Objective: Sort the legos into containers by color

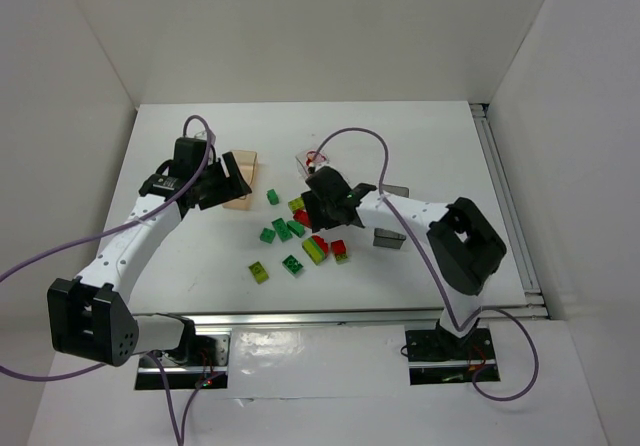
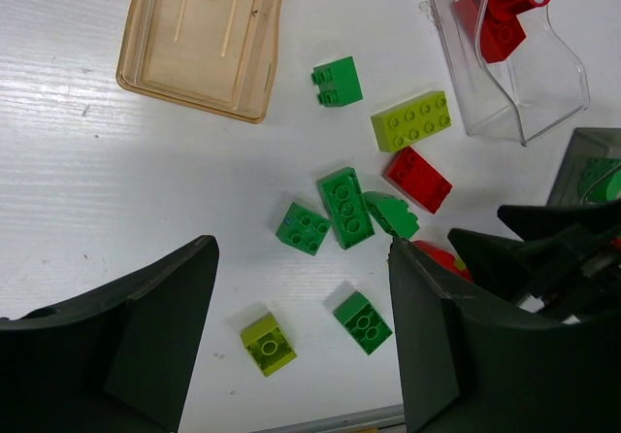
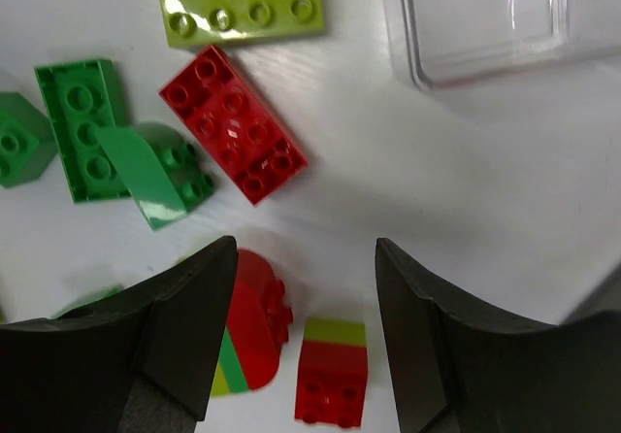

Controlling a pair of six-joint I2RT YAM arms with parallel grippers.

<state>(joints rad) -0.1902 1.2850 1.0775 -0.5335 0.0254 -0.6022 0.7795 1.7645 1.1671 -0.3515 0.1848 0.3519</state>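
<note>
left claw (image 2: 303, 258) released, right claw (image 3: 306, 258) released, three containers (image 2: 194, 35), ten loose legos (image 2: 345, 207) on table (image 2: 97, 181)

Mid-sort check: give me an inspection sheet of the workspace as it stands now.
Surface: white table.
Job's things: tan tub empty; clear tub holds red bricks; grey tub holds something green; loose bricks, green, yellow-green and red, lie between the arms.
Clutter: nothing seen.
Grippers: left gripper open, empty, by the tan tub; right gripper open, over a two-colour brick.
Cables: purple cables loop above both arms.
Surroundings: white walls; metal rail at the right table edge.
</note>
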